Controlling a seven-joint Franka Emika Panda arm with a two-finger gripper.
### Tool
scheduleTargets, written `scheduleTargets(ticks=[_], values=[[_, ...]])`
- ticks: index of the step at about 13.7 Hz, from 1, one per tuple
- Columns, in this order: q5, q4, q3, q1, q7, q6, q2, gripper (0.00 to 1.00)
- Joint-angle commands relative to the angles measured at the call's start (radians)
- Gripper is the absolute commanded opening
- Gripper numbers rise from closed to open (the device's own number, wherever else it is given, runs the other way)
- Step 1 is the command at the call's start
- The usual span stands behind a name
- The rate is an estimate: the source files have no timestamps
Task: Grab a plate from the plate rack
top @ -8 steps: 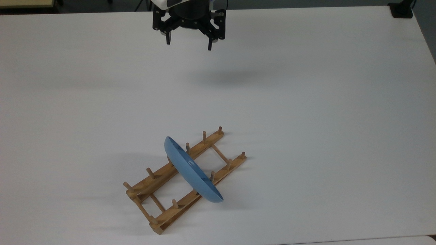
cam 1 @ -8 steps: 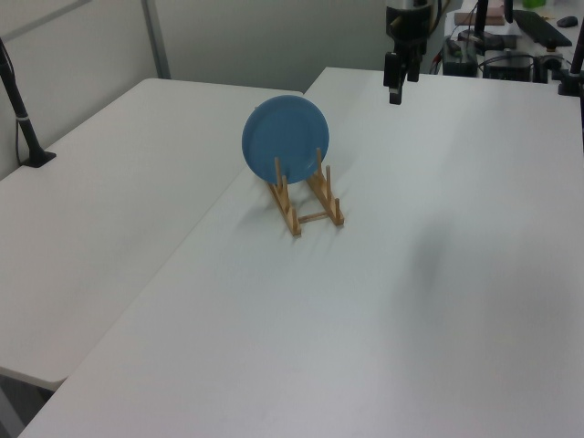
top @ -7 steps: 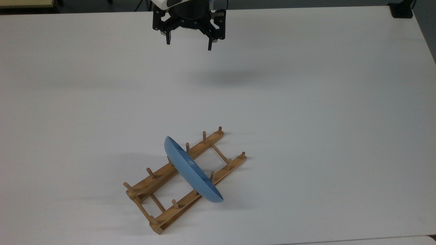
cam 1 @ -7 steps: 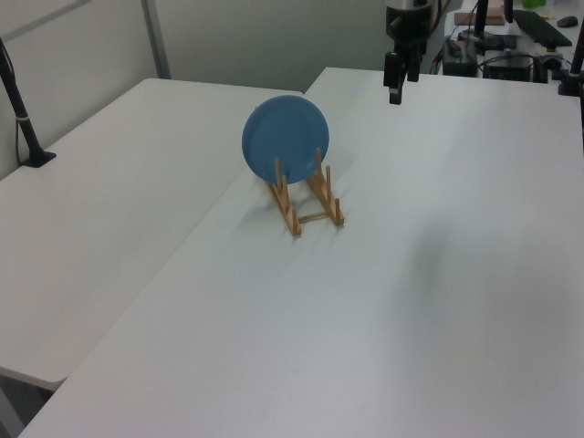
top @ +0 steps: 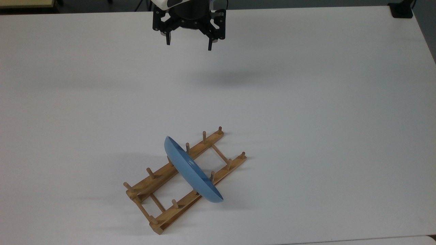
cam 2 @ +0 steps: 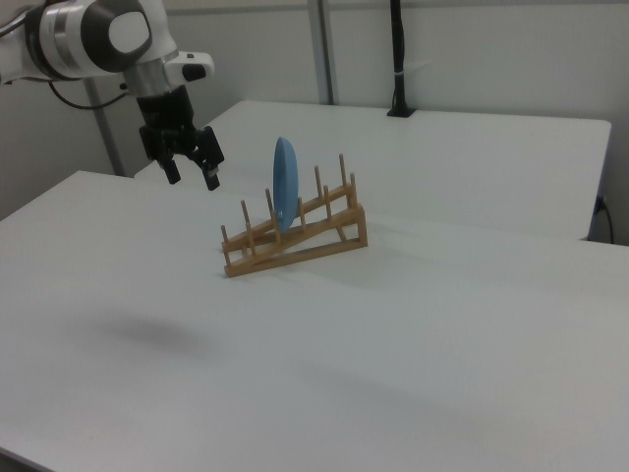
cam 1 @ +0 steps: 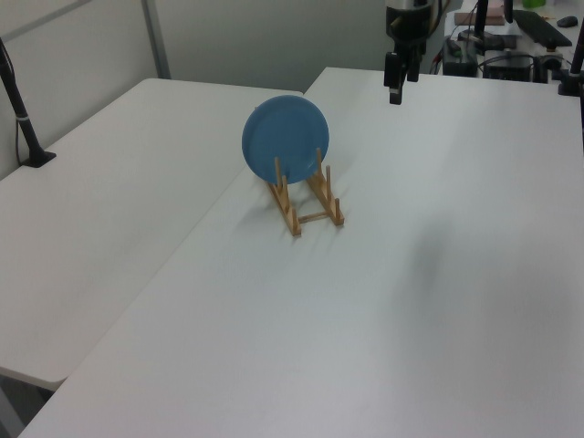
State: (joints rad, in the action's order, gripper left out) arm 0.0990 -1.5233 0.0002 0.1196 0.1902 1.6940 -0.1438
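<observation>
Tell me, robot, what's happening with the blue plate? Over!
Gripper open, high above the table, far from rack. Plate upright on edge between plate rack pegs, untouched. Nothing between them.

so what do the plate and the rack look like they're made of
The plate looks like matte plastic or glazed ceramic: even light blue with no glare, so the look leaves it open. The rack looks like unpainted light-brown wood, likely bamboo or pine, with round dowel pegs and a dull finish.
</observation>
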Motion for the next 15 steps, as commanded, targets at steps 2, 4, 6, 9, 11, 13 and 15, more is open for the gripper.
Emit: scheduleTargets(ticks=[2,4,6,9,11,13,15], values=[[-0.005,0.011,-0.006,-0.015,-0.015,0.221,-0.040,1.00],[0.049,0.034,-0.008,-0.018,-0.012,0.347,-0.104,1.00],[0.122,0.045,-0.009,-0.026,0.021,0.517,-0.166,0.87],[0.284,0.048,-0.011,-0.035,0.148,0.709,-0.250,0.64],[0.344,0.048,-0.011,-0.035,0.196,0.748,-0.275,0.48],[0.366,0.061,-0.011,-0.035,0.210,0.756,-0.292,0.38],[0.367,0.075,-0.011,-0.035,0.210,0.756,-0.303,0.28]])
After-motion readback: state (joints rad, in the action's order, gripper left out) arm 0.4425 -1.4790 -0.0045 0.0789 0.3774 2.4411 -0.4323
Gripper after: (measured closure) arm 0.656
